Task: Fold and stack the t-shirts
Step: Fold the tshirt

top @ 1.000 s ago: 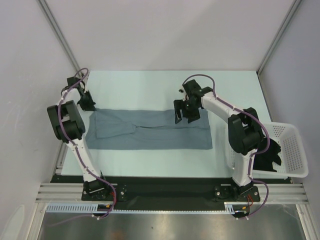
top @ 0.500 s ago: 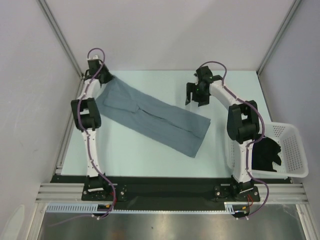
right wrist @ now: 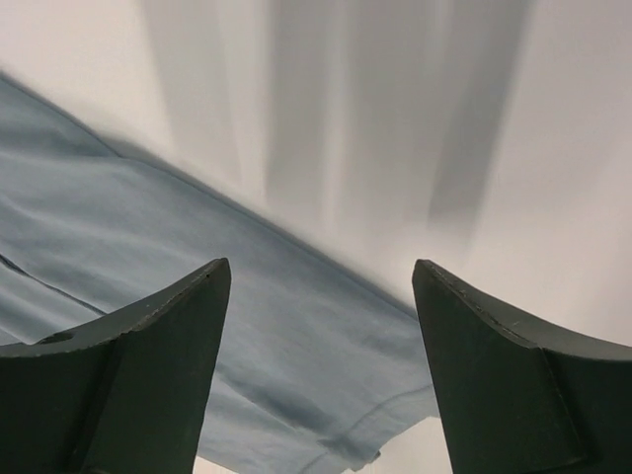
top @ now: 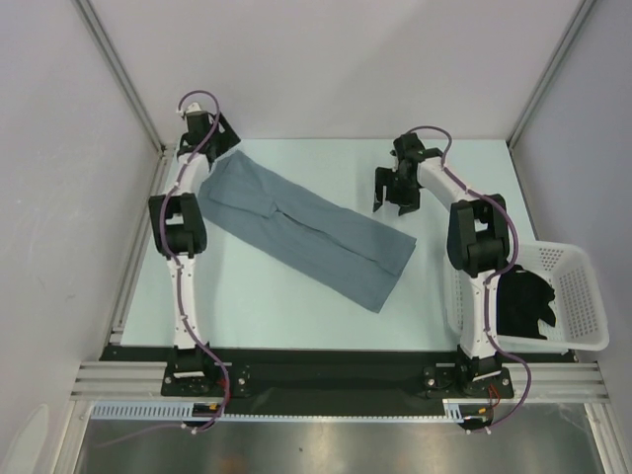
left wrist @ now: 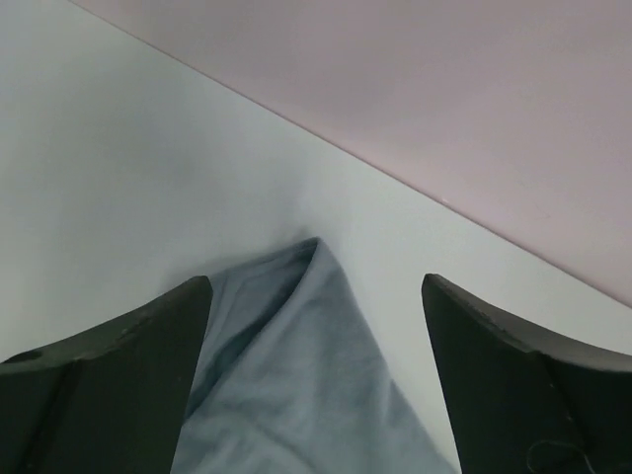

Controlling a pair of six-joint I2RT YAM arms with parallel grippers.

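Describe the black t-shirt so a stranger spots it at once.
At the table's right edge, beside the right arm, stands a white lattice basket. The black t-shirt lies bunched inside it, unlike the grey-blue shirt spread flat on the table.

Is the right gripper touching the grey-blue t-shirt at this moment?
Apart. In the top external view, bare table shows between the right gripper and the grey-blue t-shirt; its jaws stand open.
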